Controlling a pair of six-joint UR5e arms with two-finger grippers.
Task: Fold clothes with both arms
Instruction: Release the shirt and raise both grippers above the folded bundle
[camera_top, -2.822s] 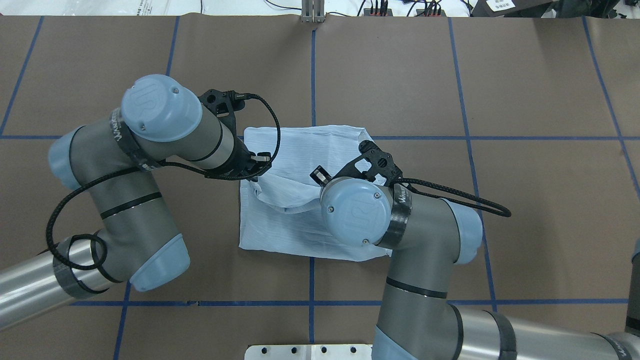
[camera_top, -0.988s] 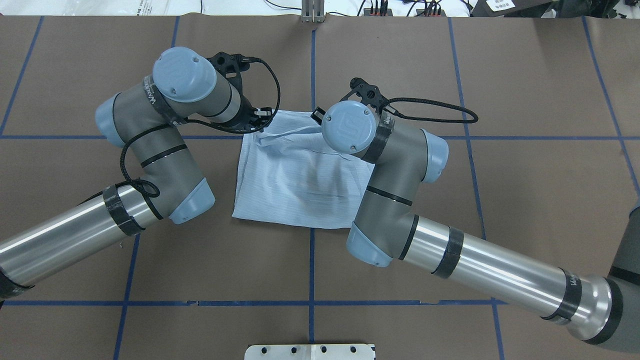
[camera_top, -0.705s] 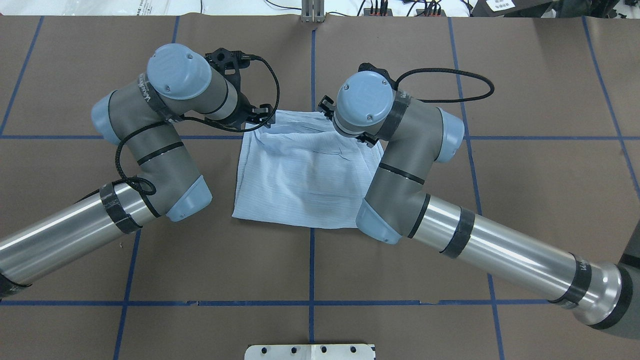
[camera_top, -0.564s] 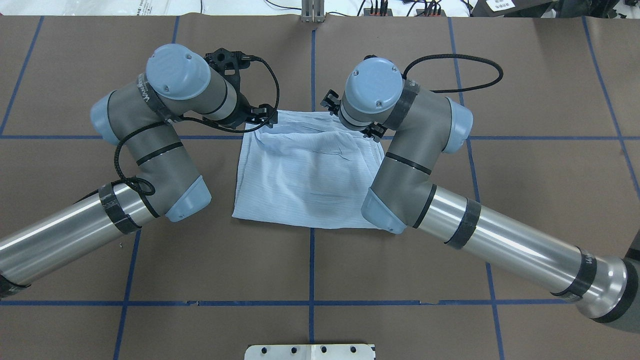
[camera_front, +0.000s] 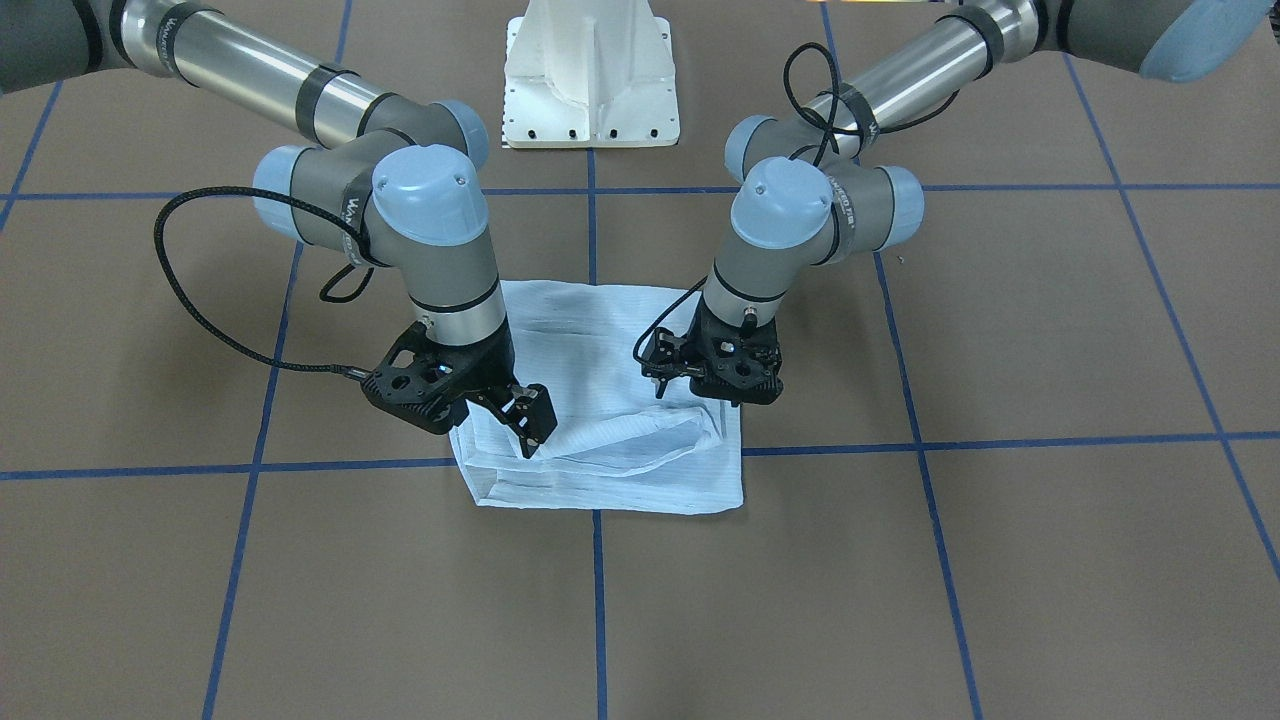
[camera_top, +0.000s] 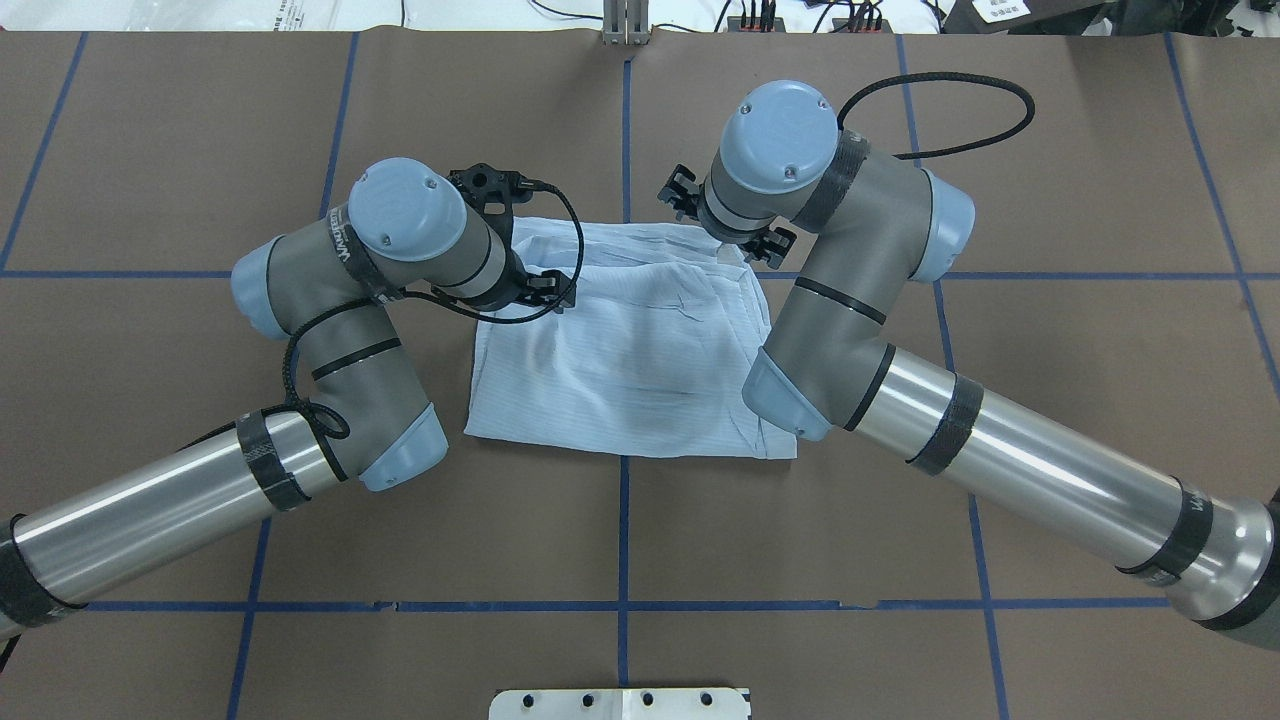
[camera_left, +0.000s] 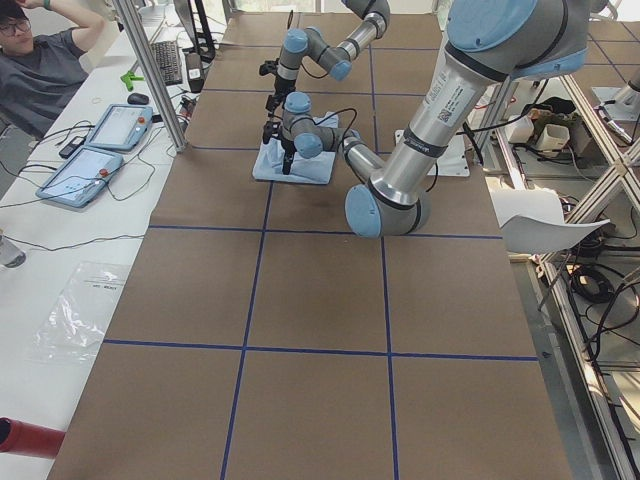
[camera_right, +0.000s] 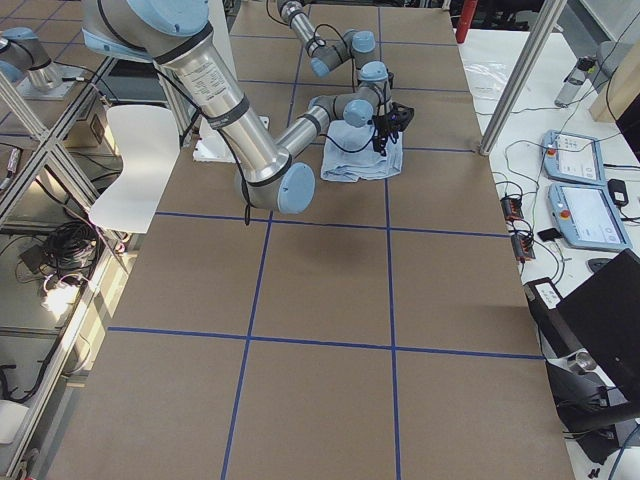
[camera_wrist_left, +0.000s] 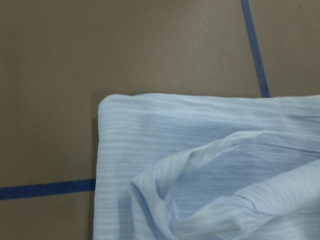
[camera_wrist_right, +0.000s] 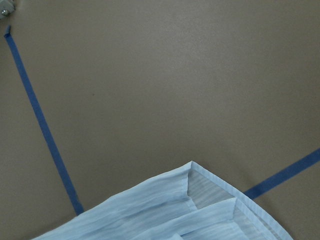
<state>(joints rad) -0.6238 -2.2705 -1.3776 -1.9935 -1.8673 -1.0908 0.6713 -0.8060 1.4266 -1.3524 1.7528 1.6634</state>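
The light blue striped shirt (camera_top: 620, 350) lies folded into a rough rectangle at the table's centre. A loose raised ridge of its top layer (camera_front: 630, 435) runs along the far edge. My left gripper (camera_top: 553, 290) hangs over the shirt's far left part; its two black tips stand apart and hold nothing. My right gripper (camera_front: 533, 432) points down at the shirt's far right corner with its jaws apart, and its tip hovers above the cloth. The left wrist view shows a shirt corner (camera_wrist_left: 115, 115) with a curled layer. The right wrist view shows the other corner (camera_wrist_right: 192, 172).
Brown table cover (camera_top: 1050, 200) with blue tape lines. The white pedestal base (camera_front: 590, 70) stands at the robot's side. Operator, control tablets and keyboard (camera_left: 110, 130) sit on a side bench beyond the far edge. A white chair (camera_right: 130, 170) stands off the table.
Both grippers carried the shirt's near edge over to the far edge. Since then the left gripper has come back toward the robot without the cloth. The right arm swung outward to the far right corner.
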